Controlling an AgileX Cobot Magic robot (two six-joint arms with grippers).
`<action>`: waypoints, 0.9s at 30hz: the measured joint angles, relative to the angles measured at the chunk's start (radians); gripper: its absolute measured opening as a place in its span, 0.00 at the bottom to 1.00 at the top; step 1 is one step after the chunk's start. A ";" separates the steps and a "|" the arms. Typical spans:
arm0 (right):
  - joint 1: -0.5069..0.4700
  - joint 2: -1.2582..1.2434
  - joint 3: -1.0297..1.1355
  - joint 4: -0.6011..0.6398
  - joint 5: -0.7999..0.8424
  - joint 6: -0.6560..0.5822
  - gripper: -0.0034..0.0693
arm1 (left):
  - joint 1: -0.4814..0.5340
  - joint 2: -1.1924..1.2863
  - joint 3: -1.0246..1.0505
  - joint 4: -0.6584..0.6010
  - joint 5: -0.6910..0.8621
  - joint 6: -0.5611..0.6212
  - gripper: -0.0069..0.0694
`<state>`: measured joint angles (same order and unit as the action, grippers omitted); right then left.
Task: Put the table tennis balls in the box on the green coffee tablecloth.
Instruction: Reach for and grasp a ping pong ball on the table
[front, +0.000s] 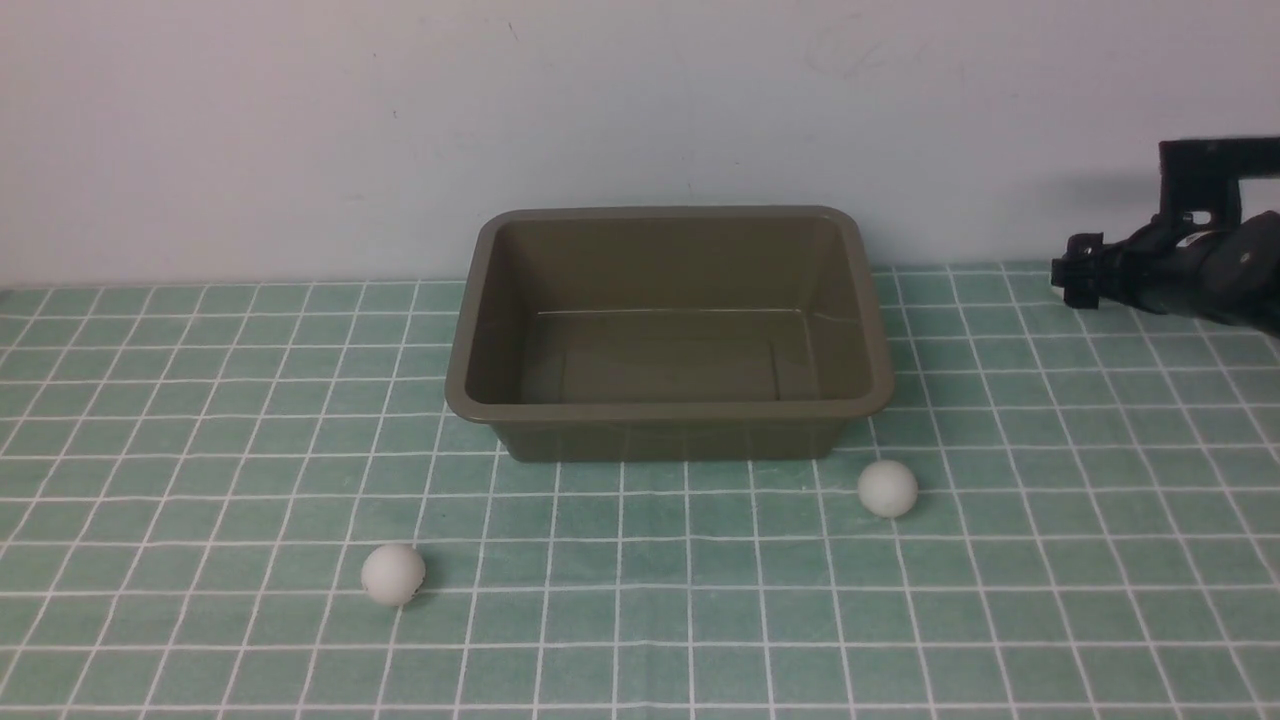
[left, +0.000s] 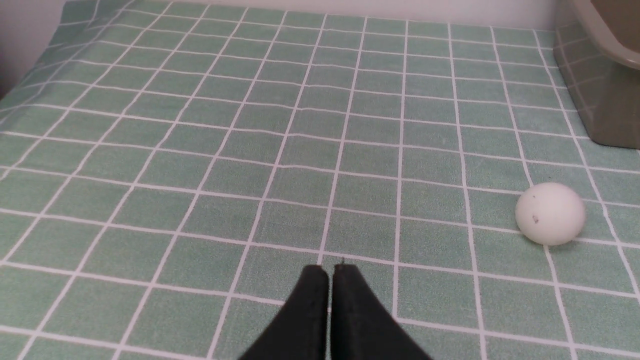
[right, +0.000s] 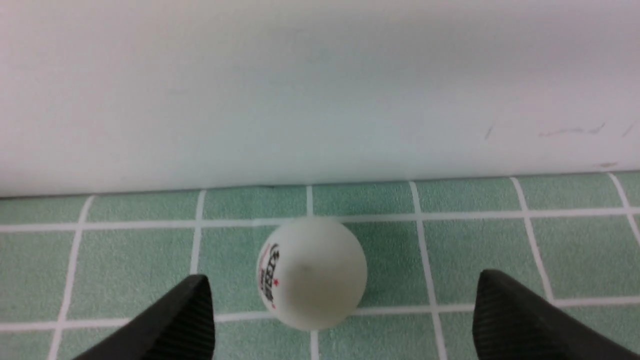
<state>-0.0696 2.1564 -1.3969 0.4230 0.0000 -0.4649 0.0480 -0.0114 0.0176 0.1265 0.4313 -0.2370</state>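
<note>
Left gripper (left: 330, 272): pinched closed, empty.
Near ball (front: 393, 574): 7 o'clock of box (front: 670, 410).
Second ball (front: 887, 488): 5 o'clock of box.
Box: empty, on green tablecloth (front: 150, 400).
Right gripper (right: 344, 285): spread wide, holding nothing; logo ball (right: 312, 274) untouched at its 12 o'clock, by wall (right: 320, 100).
</note>
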 joint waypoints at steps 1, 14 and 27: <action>0.000 0.000 -0.003 0.000 0.000 0.000 0.93 | 0.000 0.000 0.000 0.000 0.000 0.000 0.09; 0.000 0.079 -0.035 0.000 -0.035 0.000 0.89 | 0.000 0.000 0.000 0.000 0.000 0.000 0.09; 0.021 0.136 -0.035 -0.012 -0.111 0.000 0.86 | 0.000 0.000 0.000 0.000 0.000 0.001 0.09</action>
<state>-0.0489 2.2923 -1.4321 0.4108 -0.1108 -0.4649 0.0480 -0.0114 0.0176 0.1265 0.4313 -0.2361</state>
